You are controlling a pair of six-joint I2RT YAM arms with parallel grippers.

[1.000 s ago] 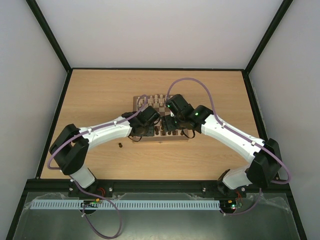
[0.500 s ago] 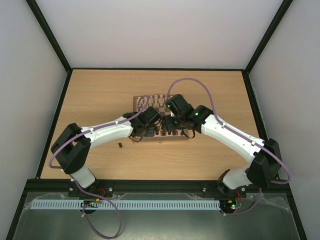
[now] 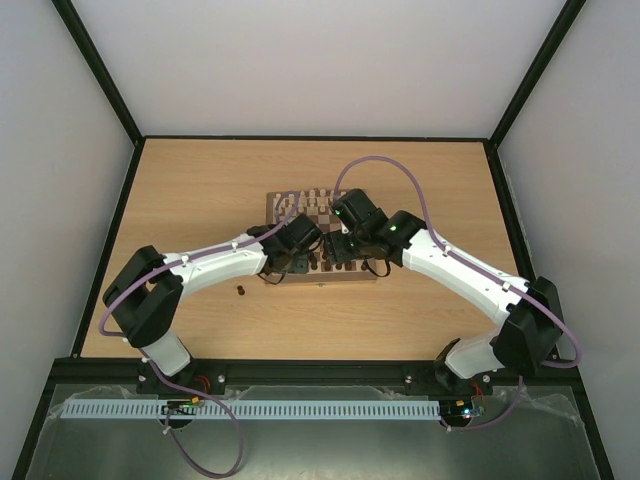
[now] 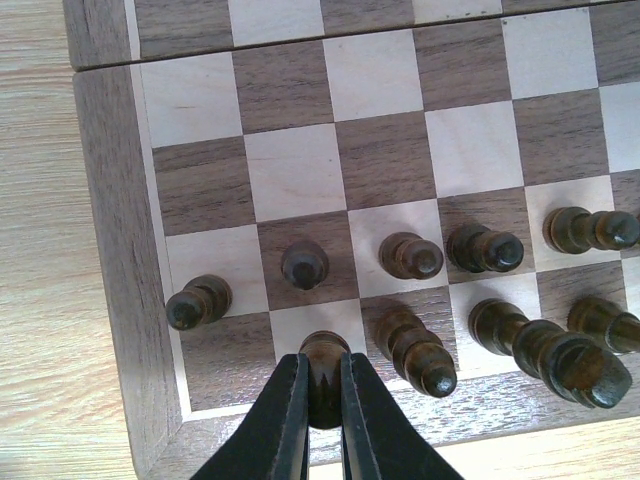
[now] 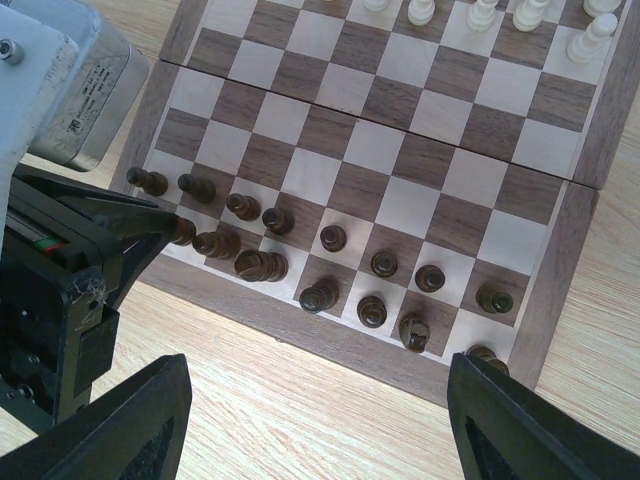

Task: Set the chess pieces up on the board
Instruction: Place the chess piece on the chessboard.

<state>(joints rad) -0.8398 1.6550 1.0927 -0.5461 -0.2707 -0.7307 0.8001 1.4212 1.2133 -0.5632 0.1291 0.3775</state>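
Pinching a dark turned-wood piece (image 4: 325, 352) — slim black left fingers (image 4: 285, 420), checkered board (image 4: 110, 250), right fingers (image 5: 110, 430) spread wide.

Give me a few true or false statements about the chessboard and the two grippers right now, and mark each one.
1. The left gripper is shut on a dark piece at the board's corner. True.
2. The right gripper holds a pale piece. False: it is open and empty.
3. The pale pieces stand along the far side. True.
4. Every dark piece is on the board. False: a stray piece sits on the table.
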